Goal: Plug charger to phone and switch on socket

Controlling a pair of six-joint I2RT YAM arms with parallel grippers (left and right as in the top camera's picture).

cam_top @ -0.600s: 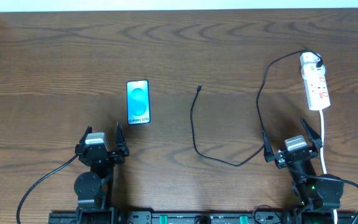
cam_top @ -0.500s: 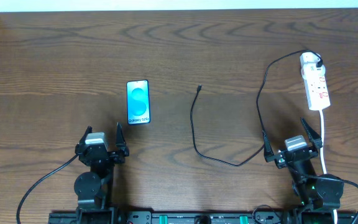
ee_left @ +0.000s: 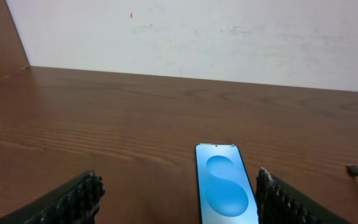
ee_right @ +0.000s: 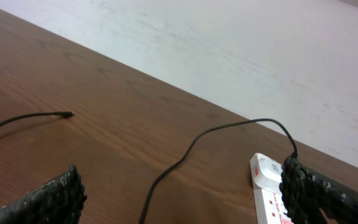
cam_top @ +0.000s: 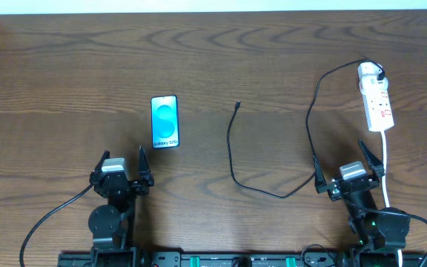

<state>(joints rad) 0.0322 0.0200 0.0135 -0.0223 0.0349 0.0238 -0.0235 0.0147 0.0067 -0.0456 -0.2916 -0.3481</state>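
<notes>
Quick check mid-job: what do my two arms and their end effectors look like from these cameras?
Both arms are black with a grey block at the wrist. The left end effector and right end effector each carry two pointed black fingers with textured pads. A black cable trails from each base.

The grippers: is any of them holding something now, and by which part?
Nothing is held. The left gripper and the right gripper both stand open and empty.
</notes>
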